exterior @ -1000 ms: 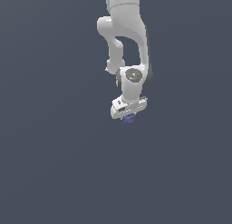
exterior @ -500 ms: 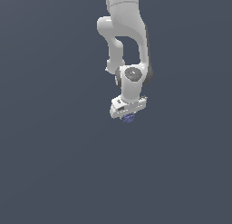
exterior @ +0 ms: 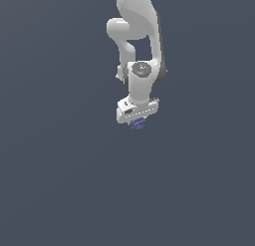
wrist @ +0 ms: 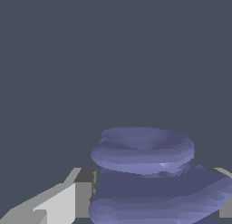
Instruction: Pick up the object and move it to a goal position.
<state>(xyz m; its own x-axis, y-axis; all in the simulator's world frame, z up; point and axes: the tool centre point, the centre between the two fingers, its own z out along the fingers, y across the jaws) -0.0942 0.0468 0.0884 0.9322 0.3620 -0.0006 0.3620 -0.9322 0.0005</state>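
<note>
The object (exterior: 138, 123) is a small blue-purple ribbed lump peeking out just below the white hand of the arm in the exterior view. In the wrist view the object (wrist: 149, 173) fills the space between the grey fingers (wrist: 68, 198), which press against its sides. My gripper (exterior: 137, 121) is shut on it. Most of the object is hidden behind the hand in the exterior view.
The white arm (exterior: 137, 36) reaches in from the top of the exterior view. Around it lies only a flat, uniform dark grey ground (exterior: 60, 180).
The arm and the held object have crept slightly toward the exterior view's left and a touch upward; the grip is unchanged.
</note>
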